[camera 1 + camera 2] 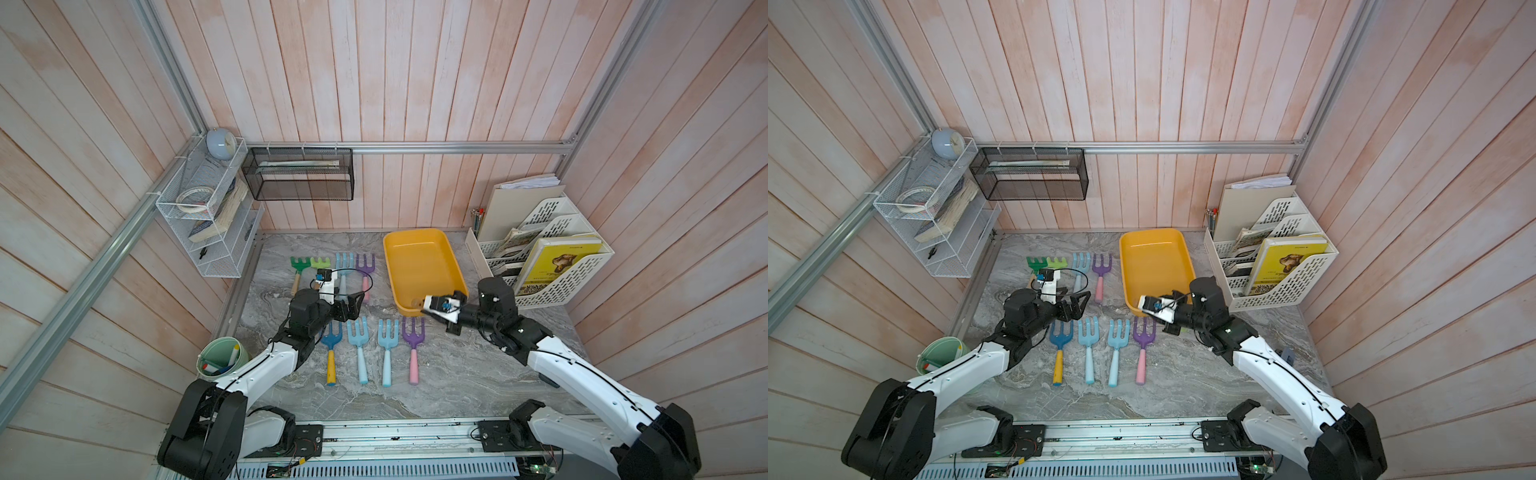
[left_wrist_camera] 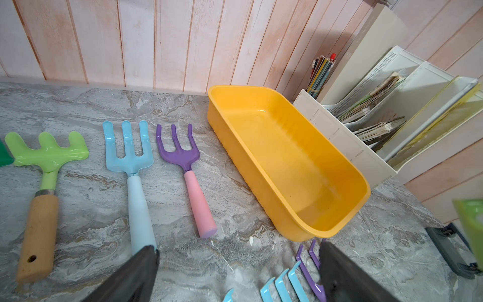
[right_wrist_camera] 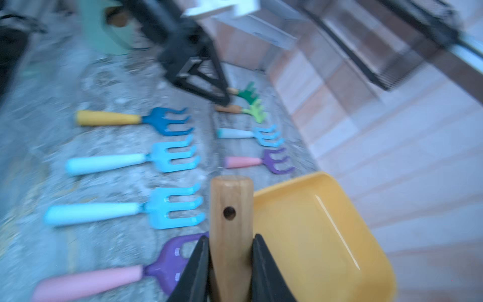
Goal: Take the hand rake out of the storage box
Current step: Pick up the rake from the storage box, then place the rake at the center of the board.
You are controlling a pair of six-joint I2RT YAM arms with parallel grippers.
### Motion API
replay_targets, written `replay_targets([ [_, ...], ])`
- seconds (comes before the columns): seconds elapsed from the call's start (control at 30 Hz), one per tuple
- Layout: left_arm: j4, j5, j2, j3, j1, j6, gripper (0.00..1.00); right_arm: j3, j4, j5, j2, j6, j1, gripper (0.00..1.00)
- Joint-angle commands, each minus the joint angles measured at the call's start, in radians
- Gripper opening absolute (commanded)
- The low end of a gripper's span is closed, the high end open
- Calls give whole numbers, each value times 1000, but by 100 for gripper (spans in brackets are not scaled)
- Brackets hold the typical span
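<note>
At the right claw (image 3: 230, 241) the jaws stand narrow, pinched on the wooden handle of the hand rake (image 3: 230, 206) — handle end pointing past the fingers, green head (image 2: 470, 224) just showing at the edge of the left wrist view. In both top views this claw hangs at the near end of the yellow storage box (image 1: 419, 266), over its rim, with the white file rack (image 1: 582, 270) just beside the box. The left claw (image 1: 357, 304) is spread wide, gripping nothing, above the marble table (image 1: 457, 374) between four far rakes (image 1: 365, 264) and four near rakes (image 1: 388, 332) — all lying flat.
</note>
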Motion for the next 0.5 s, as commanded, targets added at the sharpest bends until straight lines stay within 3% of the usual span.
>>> replay_targets([
  [0.0, 36, 25, 11, -12, 6, 9, 100, -25, -194, -108, -16, -224, 48, 0],
  [0.17, 49, 24, -13, -29, 6, 9, 100, -89, -218, 51, -1, -218, 59, 0],
  [0.47, 69, 75, -7, -33, 6, 17, 100, -106, -235, 73, 140, -235, 55, 0],
])
